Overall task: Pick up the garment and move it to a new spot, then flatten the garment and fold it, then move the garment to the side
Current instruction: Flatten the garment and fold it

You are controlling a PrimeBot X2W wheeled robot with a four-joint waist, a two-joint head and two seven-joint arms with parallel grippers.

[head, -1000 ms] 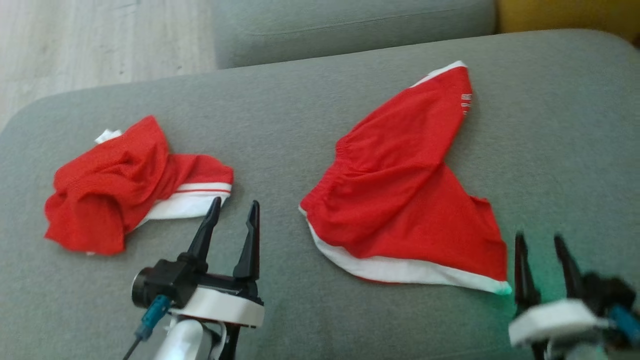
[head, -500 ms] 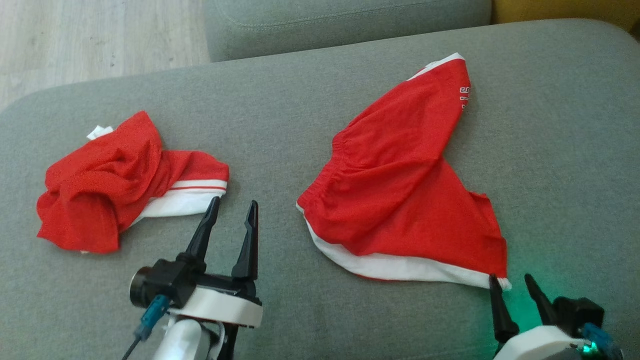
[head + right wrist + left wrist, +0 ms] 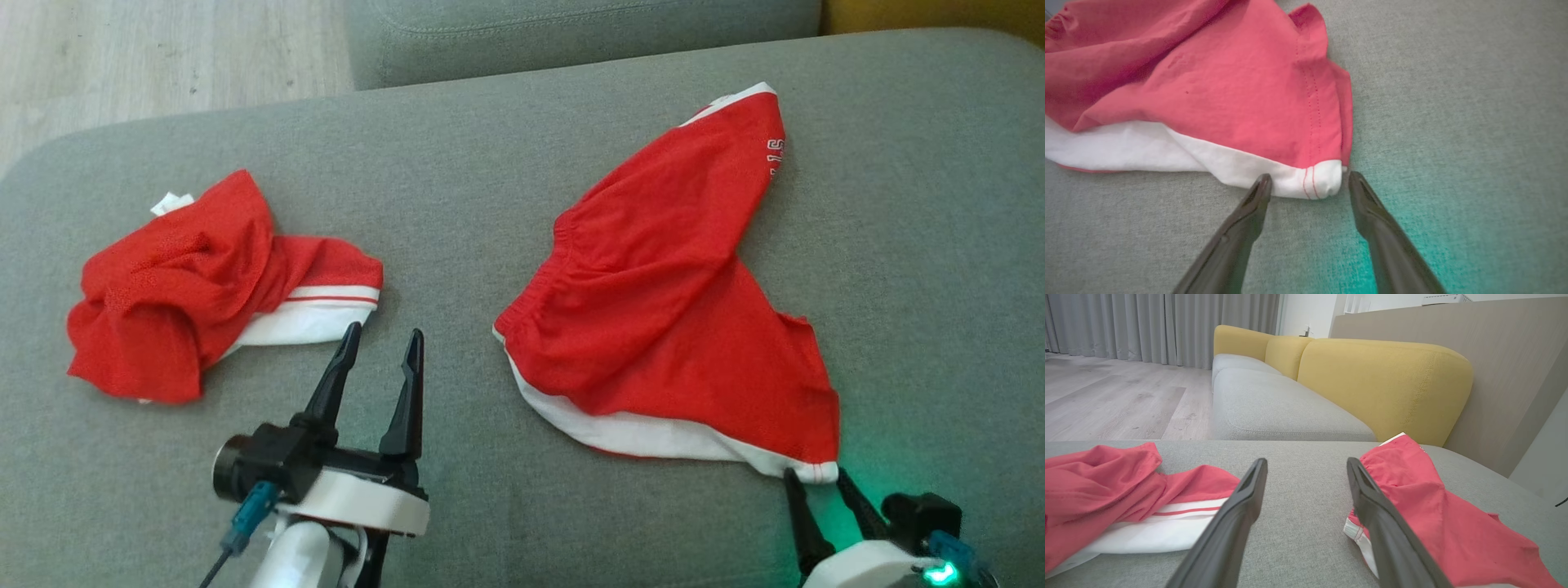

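Crumpled red garment (image 3: 188, 286) heaped at left on grey sofa seat (image 3: 457, 204). Left tool (image 3: 385, 331) between both garments, fingers parted, empty. Red shorts (image 3: 661, 310) right of centre: waistband faces left, long axis near-to-far, far leg tip pointing away, white hem nearest robot. Right tool (image 3: 814, 471) at hem's near-right corner, fingers spread either side, not clamped.

Crumpled garment (image 3: 188, 278) left, spread garment (image 3: 669, 310) right; right gripper (image 3: 815, 475) perhaps against its corner.
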